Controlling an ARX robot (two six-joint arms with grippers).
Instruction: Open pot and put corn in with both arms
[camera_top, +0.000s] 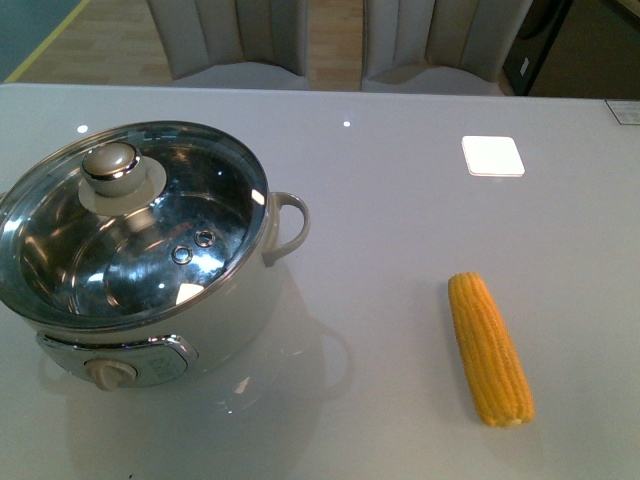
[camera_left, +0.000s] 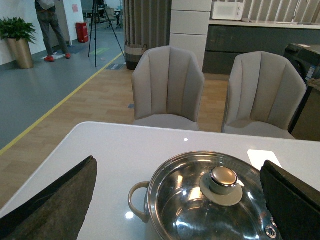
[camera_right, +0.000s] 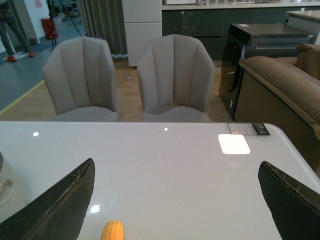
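The cream-white pot (camera_top: 240, 300) stands at the left of the white table, closed by a glass lid (camera_top: 140, 230) with a steel-topped knob (camera_top: 111, 166). The yellow corn cob (camera_top: 489, 348) lies at the right, lengthwise toward me. No arm shows in the front view. In the left wrist view the open left gripper (camera_left: 180, 200) hangs above and short of the pot's lid (camera_left: 210, 200), its knob (camera_left: 223, 180) between the fingers (camera_left: 55, 205). In the right wrist view the open right gripper (camera_right: 177, 200) is empty above the table; the corn's tip (camera_right: 113, 231) shows at the frame's edge.
A white square patch (camera_top: 492, 155) lies on the table's far right. Two grey chairs (camera_top: 240, 40) stand behind the far edge. The pot's side handle (camera_top: 290, 225) points toward the table's middle; its dial (camera_top: 110, 373) faces me. A brown sofa (camera_right: 290, 95) stands off to the right.
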